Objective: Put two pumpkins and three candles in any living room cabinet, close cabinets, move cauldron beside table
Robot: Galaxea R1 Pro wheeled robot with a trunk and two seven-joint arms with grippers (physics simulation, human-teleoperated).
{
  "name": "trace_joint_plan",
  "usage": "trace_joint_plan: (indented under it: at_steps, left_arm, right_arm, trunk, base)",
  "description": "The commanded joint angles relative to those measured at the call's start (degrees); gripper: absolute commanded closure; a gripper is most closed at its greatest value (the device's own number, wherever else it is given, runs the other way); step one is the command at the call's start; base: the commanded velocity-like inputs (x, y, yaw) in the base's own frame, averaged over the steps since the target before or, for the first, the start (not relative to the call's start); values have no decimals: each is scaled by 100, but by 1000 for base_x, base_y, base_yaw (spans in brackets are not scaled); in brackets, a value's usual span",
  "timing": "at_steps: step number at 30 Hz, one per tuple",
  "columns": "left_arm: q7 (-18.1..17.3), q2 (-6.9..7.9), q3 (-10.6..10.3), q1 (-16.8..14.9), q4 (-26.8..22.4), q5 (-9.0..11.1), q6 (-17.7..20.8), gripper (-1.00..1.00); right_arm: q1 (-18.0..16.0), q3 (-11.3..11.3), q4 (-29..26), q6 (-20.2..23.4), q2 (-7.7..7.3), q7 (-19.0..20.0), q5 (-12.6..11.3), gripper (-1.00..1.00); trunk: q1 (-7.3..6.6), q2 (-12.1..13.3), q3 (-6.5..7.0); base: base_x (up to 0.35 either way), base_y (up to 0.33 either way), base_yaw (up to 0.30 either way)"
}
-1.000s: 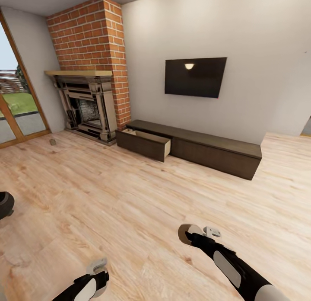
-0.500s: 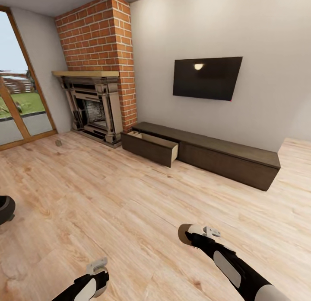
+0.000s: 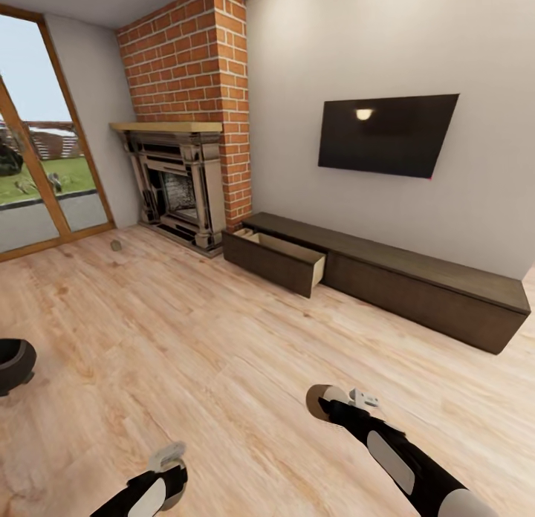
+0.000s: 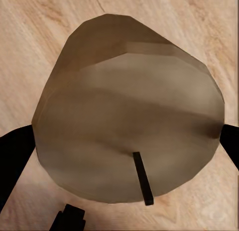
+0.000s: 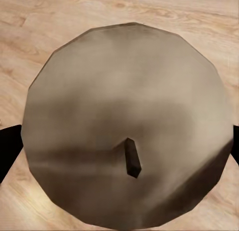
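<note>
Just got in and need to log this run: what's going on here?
The robot stands on the wood floor of a living room, facing the long dark cabinet under the TV, whose one drawer is pulled open. Each tool grips a tan candle: left tool on one candle, right tool on another candle. A third small candle lies by the fireplace; the black cauldron sits to the robot's left.
</note>
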Motion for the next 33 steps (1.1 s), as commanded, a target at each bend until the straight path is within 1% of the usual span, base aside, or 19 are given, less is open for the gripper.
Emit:
trace_joint_plan:
  at_steps: [1, 5, 12, 21, 28, 33]
  left_arm:
    - [46, 7, -48, -3, -18, 35, 21, 100]
    - [46, 6, -49, -3, -18, 35, 22, 100]
    - [46, 6, -50, -3, -18, 35, 23, 100]
    - [46, 7, -50, -3, -18, 35, 19, 100]
    - [46, 7, -51, -3, -18, 35, 16, 100]
    - [46, 4, -52, -3, -18, 35, 18, 100]
  right_arm:
    - [-6, 22, -10, 8, -5, -8, -36, 100]
    - [-6, 22, -10, 8, -4, -11, -31, 100]
    - [-6, 22, -10, 8, -3, -37, -30, 100]
    - [-6, 22, -10, 8, -9, -5, -29, 100]
    - [-6, 22, -10, 8, -5, -24, -27, 100]
    - [-6, 22, -10, 8, -10, -6, -34, 100]
  trunk:
    - [3, -3, -5]
    - [3, -3, -5]
    - [3, -3, -5]
    - [3, -3, -5]
    - [3, -3, -5]
    - [3, -3, -5]
  base:
    - [343, 0, 5]
    - [343, 0, 37]
    - [343, 0, 194]
    - [343, 0, 18]
    - [343, 0, 191]
    - [343, 0, 37]
